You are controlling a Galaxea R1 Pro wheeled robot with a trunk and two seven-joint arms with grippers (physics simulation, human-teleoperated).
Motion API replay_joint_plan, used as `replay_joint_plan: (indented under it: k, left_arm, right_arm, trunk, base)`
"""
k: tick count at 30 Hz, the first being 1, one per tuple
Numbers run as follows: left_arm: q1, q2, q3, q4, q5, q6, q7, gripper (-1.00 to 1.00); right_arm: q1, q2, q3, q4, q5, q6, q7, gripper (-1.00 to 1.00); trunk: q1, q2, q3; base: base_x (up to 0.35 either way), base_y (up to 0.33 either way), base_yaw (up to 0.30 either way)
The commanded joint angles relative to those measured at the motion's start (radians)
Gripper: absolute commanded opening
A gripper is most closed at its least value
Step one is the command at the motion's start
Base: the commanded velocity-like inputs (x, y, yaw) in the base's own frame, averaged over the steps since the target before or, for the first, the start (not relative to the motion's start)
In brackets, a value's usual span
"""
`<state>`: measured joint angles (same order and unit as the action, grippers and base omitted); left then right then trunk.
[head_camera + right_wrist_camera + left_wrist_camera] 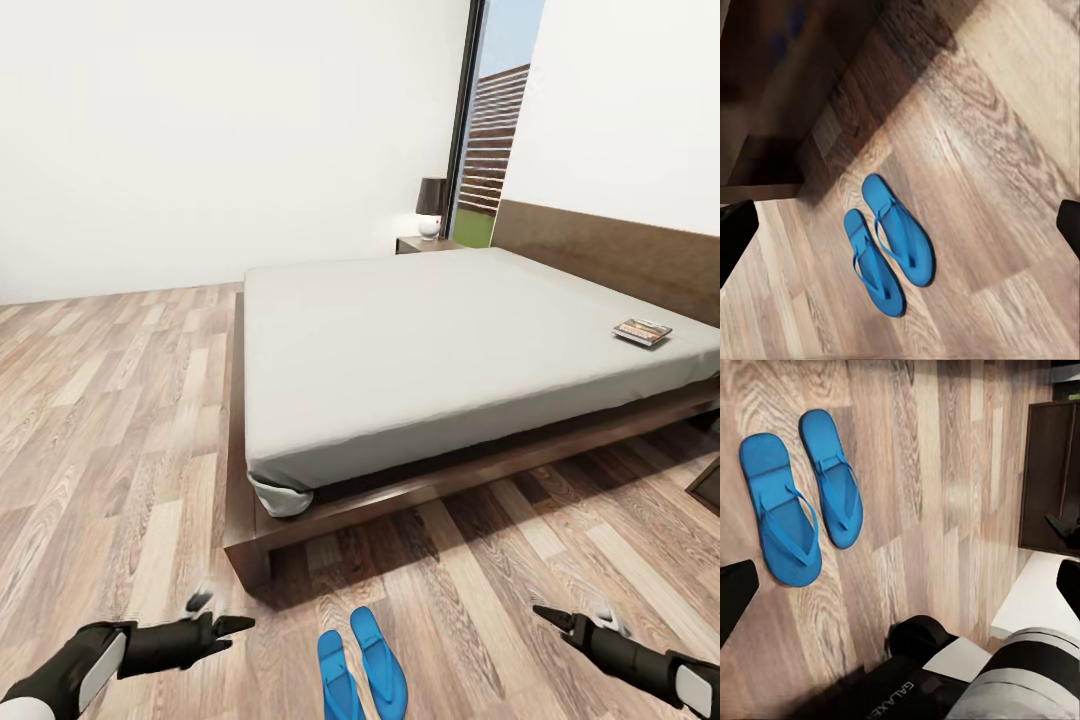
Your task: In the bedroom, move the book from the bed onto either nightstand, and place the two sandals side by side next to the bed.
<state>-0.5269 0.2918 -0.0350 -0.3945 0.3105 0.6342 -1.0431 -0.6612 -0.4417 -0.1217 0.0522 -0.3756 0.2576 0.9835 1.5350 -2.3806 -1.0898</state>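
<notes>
The large low bed with its light-grey mattress lies ahead of me. The dark paperback book rests flat near its headboard edge. The two bright blue flip-flop sandals lie side by side on the wood floor, long axes toward the bed. My left claw and right claw hang empty; I cannot tell their jaw state.

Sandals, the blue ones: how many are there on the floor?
2. One sandal lies beside the other sandal on the wooden floor, just off the foot corner of the bed, between the two arms.
</notes>
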Motion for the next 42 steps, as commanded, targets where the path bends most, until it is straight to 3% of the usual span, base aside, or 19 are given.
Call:
replay_joint_plan:
  k: [1, 8, 16, 22, 42]
  left_arm:
    - [0.000, 0.004, -0.004, 0.016, -0.004, -0.004, -0.001, 1.00]
    - [0.002, 0.039, -0.005, 0.171, -0.071, -0.121, -0.009, 1.00]
    - [0.003, 0.073, -0.005, 0.334, -0.086, -0.327, -0.070, 1.00]
    - [0.013, 0.077, -0.005, 0.373, -0.088, -0.402, -0.127, 1.00]
    - [0.016, 0.065, -0.004, 0.381, -0.088, -0.422, -0.138, 1.00]
  right_arm:
    - [0.005, -0.003, -0.009, 0.003, 0.002, 0.010, -0.006, 1.00]
    - [0.068, -0.027, -0.009, 0.003, 0.013, 0.008, -0.035, 1.00]
    - [0.124, -0.033, -0.009, 0.003, 0.015, 0.008, -0.043, 1.00]
    - [0.136, -0.032, -0.009, 0.003, 0.015, 0.011, -0.044, 1.00]
    - [0.139, -0.035, -0.010, 0.003, 0.013, 0.014, -0.050, 1.00]
  trunk:
    - [0.000, 0.000, -0.001]
    - [0.000, 0.000, -0.001]
    - [0.000, 0.000, -0.001]
    - [0.000, 0.000, -0.001]
    - [0.000, 0.000, -0.001]
  base:
    - [0.000, 0.000, 0.000]
    - [0.000, 0.000, 0.000]
    - [0.000, 0.000, 0.000]
    - [0.000, 0.000, 0.000]
    - [0.000, 0.000, 0.000]
